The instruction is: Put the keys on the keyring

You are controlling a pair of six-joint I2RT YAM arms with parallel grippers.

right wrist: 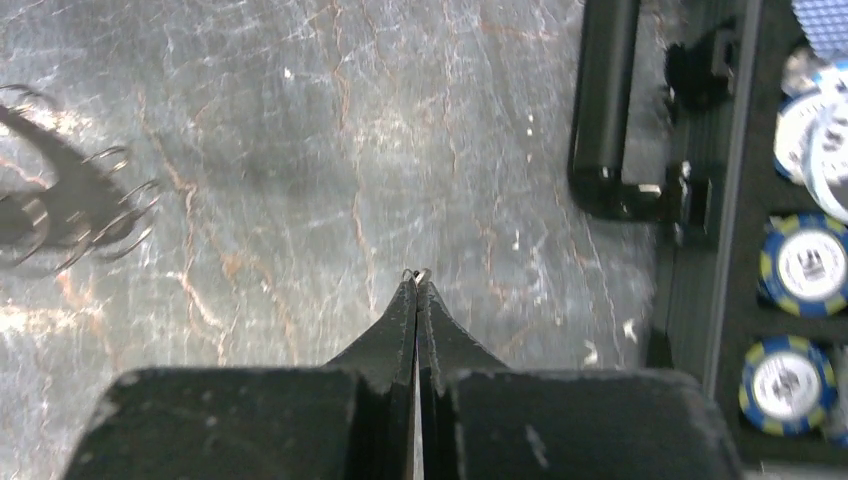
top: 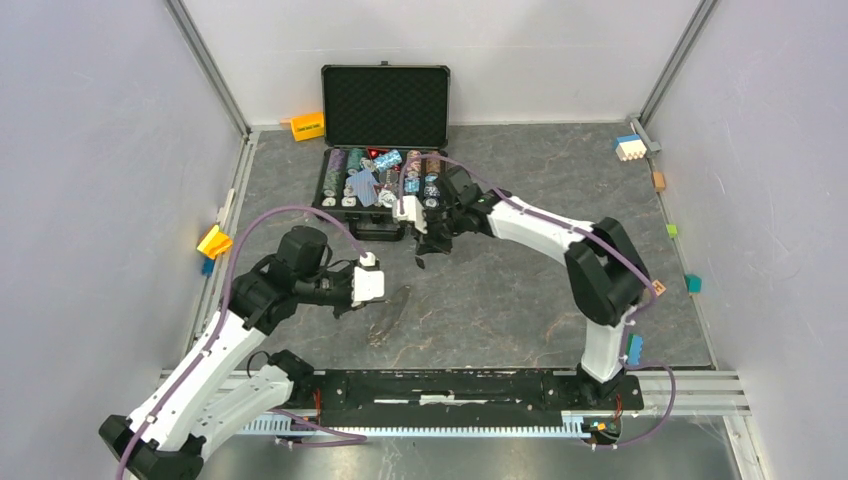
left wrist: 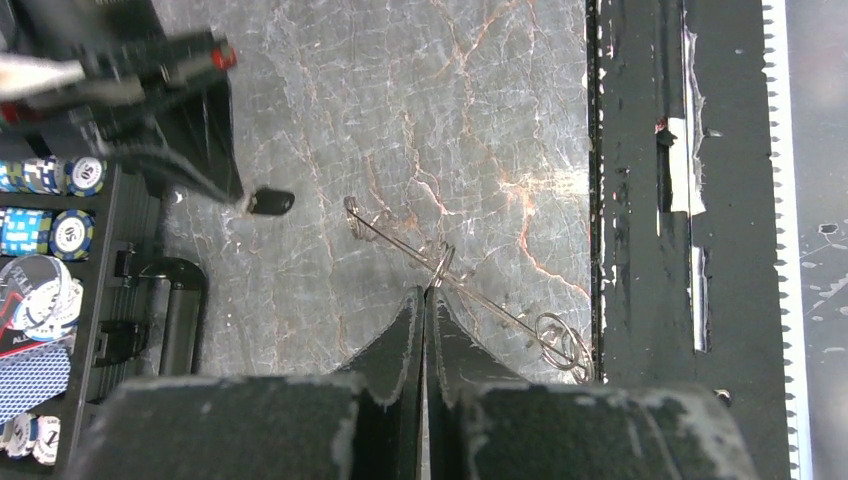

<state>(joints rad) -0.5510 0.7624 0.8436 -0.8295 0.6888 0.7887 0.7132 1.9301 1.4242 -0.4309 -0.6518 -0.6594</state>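
Legend: the keyring (left wrist: 445, 268) is held pinched in the closed left gripper (left wrist: 425, 298); the key (left wrist: 270, 202), clamped in the closed right gripper (right wrist: 416, 280), should be aligned hole-first before threading.

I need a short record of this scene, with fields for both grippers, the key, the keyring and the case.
left gripper: shut on the keyring
right gripper: shut on a key, in front of the case
key: dark head, apart from the keyring, not yet on it
keyring: thin metal ring with small loops, seen edge-on from the left wrist
case: open, poker chips inside
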